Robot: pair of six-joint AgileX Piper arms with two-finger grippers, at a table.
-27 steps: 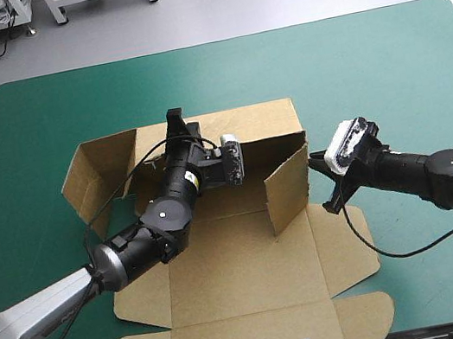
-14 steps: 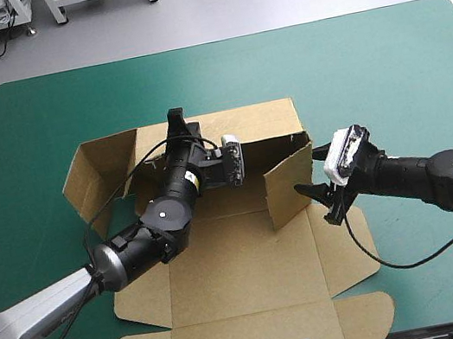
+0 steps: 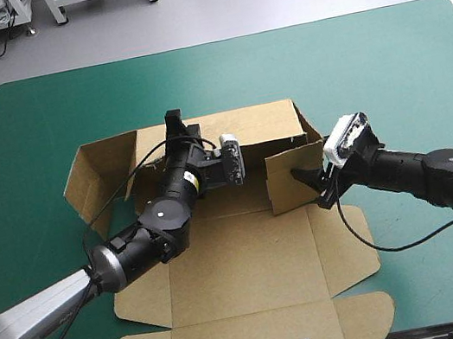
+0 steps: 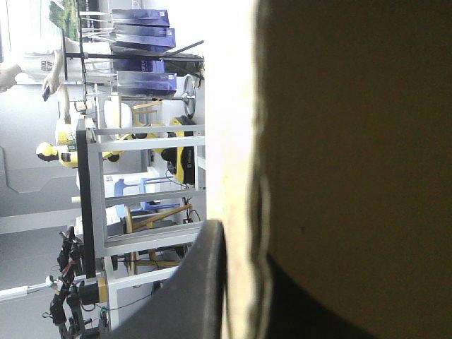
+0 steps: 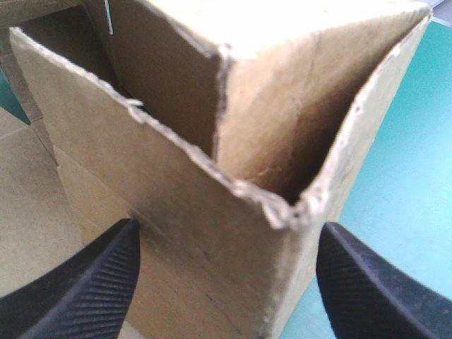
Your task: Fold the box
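Note:
The brown box (image 3: pixel 242 255) lies partly folded in the middle of the teal-green table, its back wall (image 3: pixel 245 124) raised. My left gripper (image 3: pixel 173 124) is shut on the top edge of that back wall; the left wrist view shows the pale board edge (image 4: pixel 240 141) pinched at my left gripper (image 4: pixel 244 244). My right gripper (image 3: pixel 307 180) is open at the box's right end, where the side wall (image 3: pixel 291 177) stands turned inward. From the right wrist camera, that folded board corner (image 5: pixel 282 205) sits between the spread fingers of my right gripper (image 5: pixel 226 236).
The left side flap (image 3: pixel 97 179) stands tilted outward. The lid panel (image 3: pixel 256 335) lies flat, reaching the table's near edge. A flat side flap (image 3: pixel 345 245) lies under the right arm. Teal-green cover (image 3: pixel 383 63) stretches beyond and to the right of the box.
My right gripper moved in toward the box and swung the right side wall inward, so it now stands more squarely against the back wall. The left gripper held still.

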